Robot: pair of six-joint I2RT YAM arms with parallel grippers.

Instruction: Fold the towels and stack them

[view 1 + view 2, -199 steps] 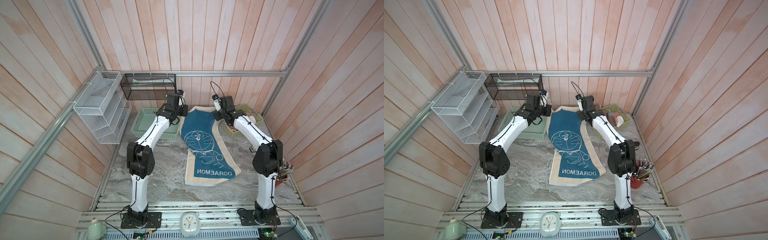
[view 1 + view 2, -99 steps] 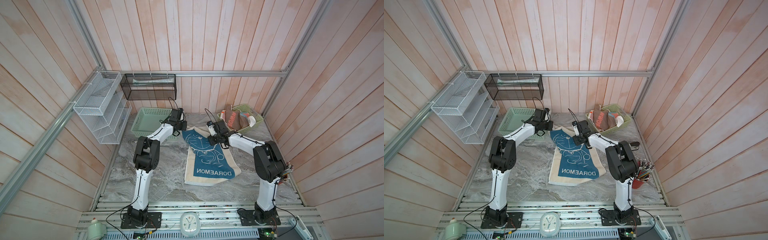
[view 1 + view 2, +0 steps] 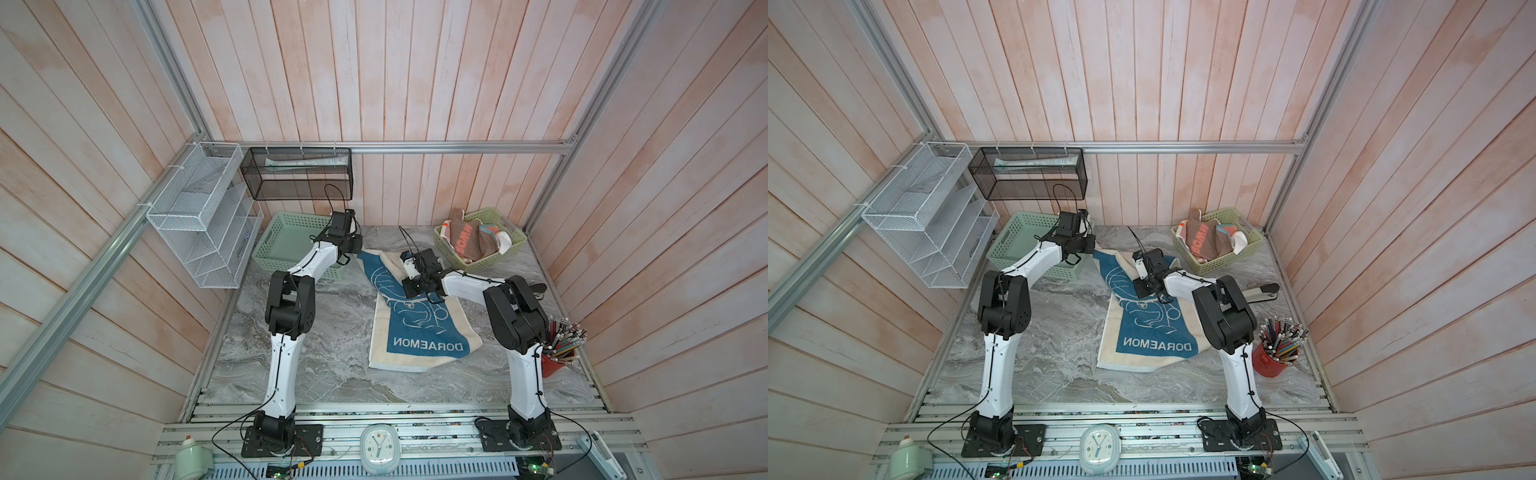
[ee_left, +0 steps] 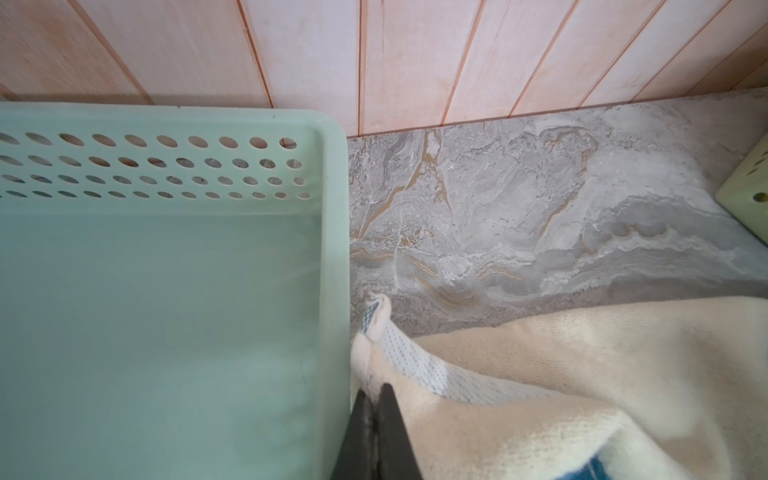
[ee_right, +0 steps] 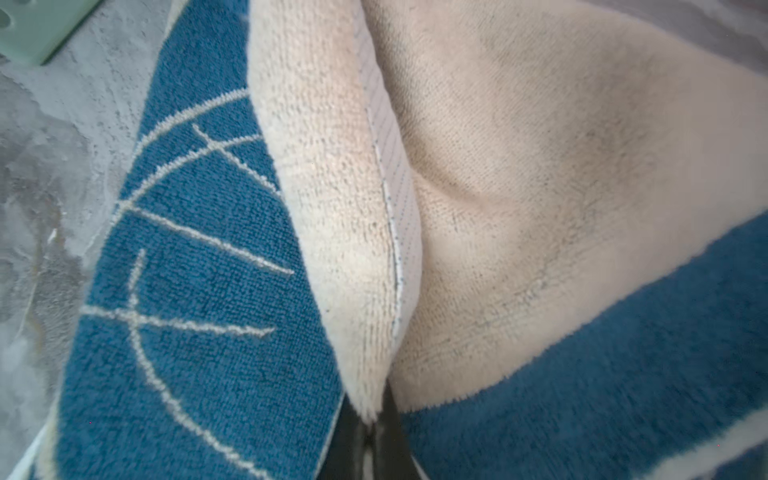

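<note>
Towel (image 3: 419, 328), blue with cream edge, in middle of table (image 3: 332, 332). Near end flat, far end raised and bunched. Left gripper (image 4: 374, 392) clamped on far left corner, just beside empty green basket (image 3: 266, 245). Right gripper (image 5: 370, 415) clamped on cream edge, above towel's middle. Other towels (image 3: 469, 243) heaped in far right basket (image 3: 490, 259).
</note>
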